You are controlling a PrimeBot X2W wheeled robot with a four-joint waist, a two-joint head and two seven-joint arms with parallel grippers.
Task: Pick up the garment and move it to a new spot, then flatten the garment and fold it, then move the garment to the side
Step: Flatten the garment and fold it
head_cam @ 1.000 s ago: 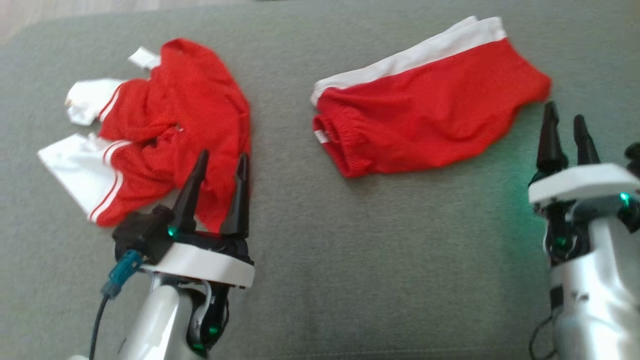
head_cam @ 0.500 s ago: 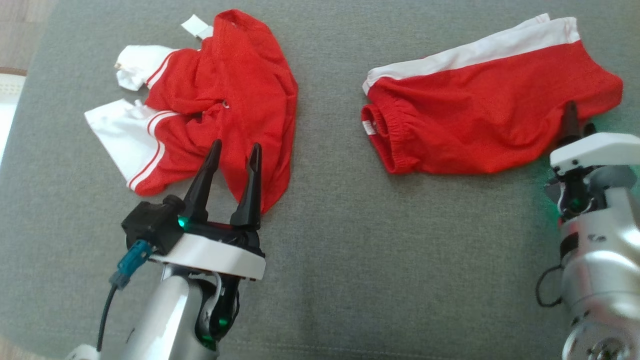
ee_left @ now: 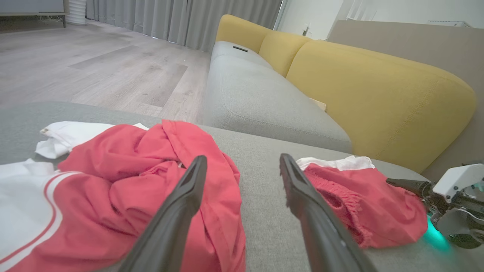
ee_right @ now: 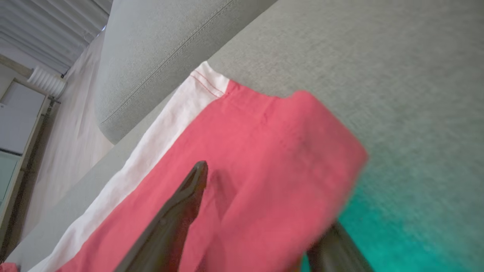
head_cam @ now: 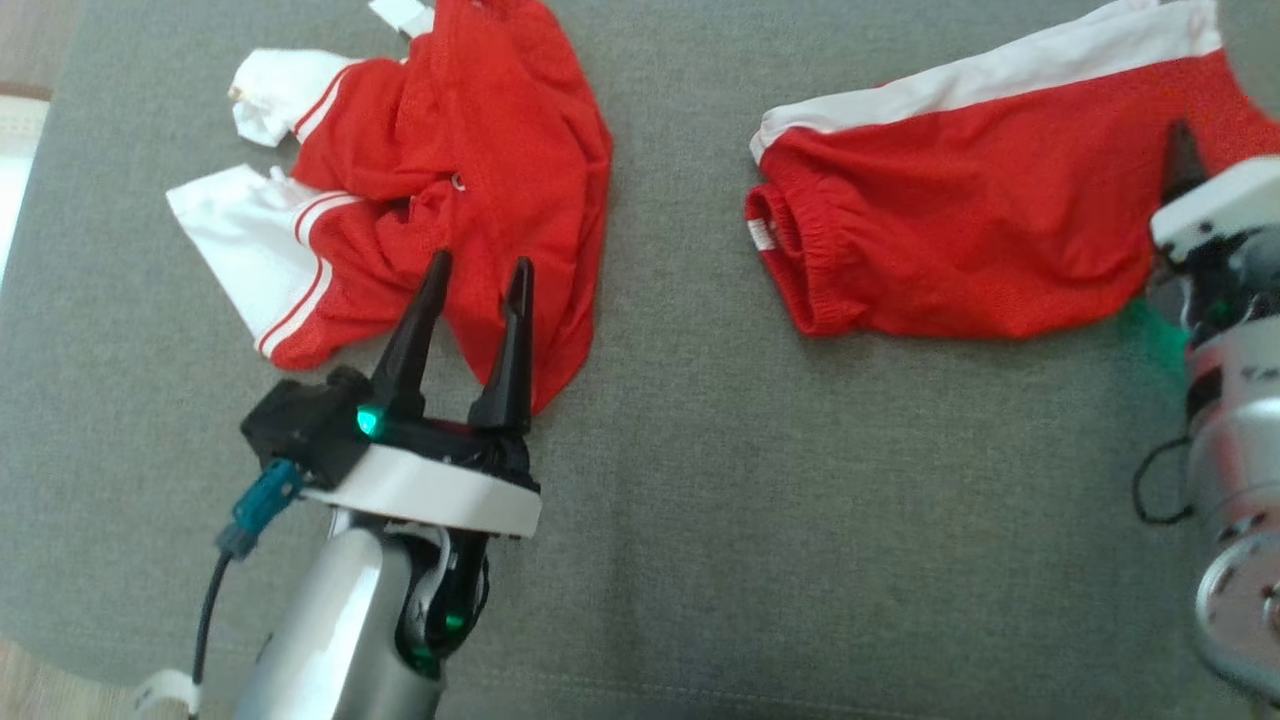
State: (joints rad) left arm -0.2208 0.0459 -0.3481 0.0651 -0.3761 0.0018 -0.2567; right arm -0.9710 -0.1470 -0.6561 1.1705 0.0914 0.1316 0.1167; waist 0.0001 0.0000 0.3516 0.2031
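Note:
A crumpled red garment with white sleeves (head_cam: 470, 150) (ee_left: 124, 166) lies at the far left of the grey cushion (head_cam: 800, 500). My left gripper (head_cam: 481, 262) (ee_left: 242, 158) hovers open over its near hem, one finger above the red cloth and the other beside it. A flatter red garment with a white stripe and an elastic waistband (head_cam: 960, 230) (ee_left: 363, 204) (ee_right: 257, 151) lies at the far right. My right gripper (head_cam: 1195, 150) (ee_right: 266, 196) is at its right end with fingers wide apart, one over the red cloth and one at the cloth's edge.
The cushion's left edge (head_cam: 40, 250) drops to a wooden floor (ee_left: 75, 64). Beyond the cushion stands a sofa with a grey seat (ee_left: 257, 98) and a yellow back (ee_left: 378, 94). A cable (head_cam: 205, 620) hangs from my left wrist.
The head camera has shifted, so both garments sit differently in the picture. My right gripper has moved from the grey surface beside the striped garment to over its right end. Left gripper keeps its place.

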